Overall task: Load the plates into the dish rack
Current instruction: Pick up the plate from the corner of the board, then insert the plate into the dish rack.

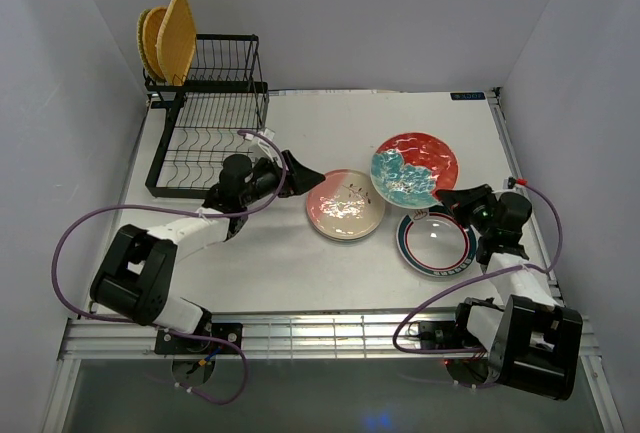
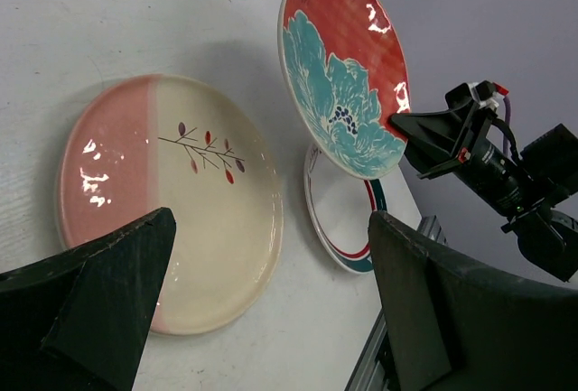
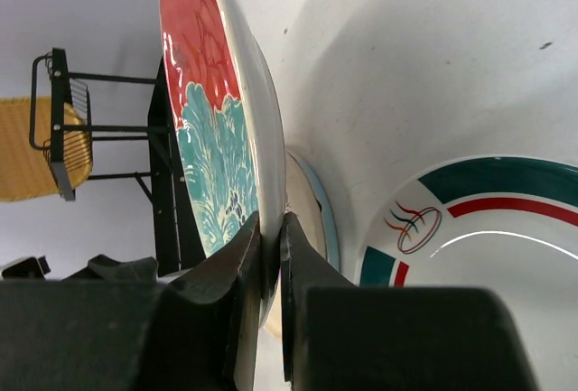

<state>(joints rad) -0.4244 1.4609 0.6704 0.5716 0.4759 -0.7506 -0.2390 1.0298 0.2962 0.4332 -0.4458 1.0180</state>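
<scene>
My right gripper (image 1: 452,197) (image 3: 271,227) is shut on the rim of a red plate with a teal flower (image 1: 413,168) (image 2: 343,75) (image 3: 212,129), holding it tilted up off the table. Below it lies a white plate with green and red rim rings (image 1: 435,241) (image 2: 339,219) (image 3: 492,228). A pink-and-white plate (image 1: 345,203) (image 2: 167,201) lies flat mid-table. My left gripper (image 1: 302,171) (image 2: 271,228) hangs wide open just left of it, with nothing between its fingers. The black wire dish rack (image 1: 160,148) (image 3: 172,183) stands at the back left with three yellow woven plates (image 1: 168,41) (image 3: 36,147) upright in its raised rear tier.
The rack's lower tray of wavy wires (image 1: 205,158) holds nothing. White walls close the table on the left, back and right. An aluminium rail (image 1: 330,328) runs along the near edge between the arm bases. Purple cables (image 1: 70,243) loop from both arms.
</scene>
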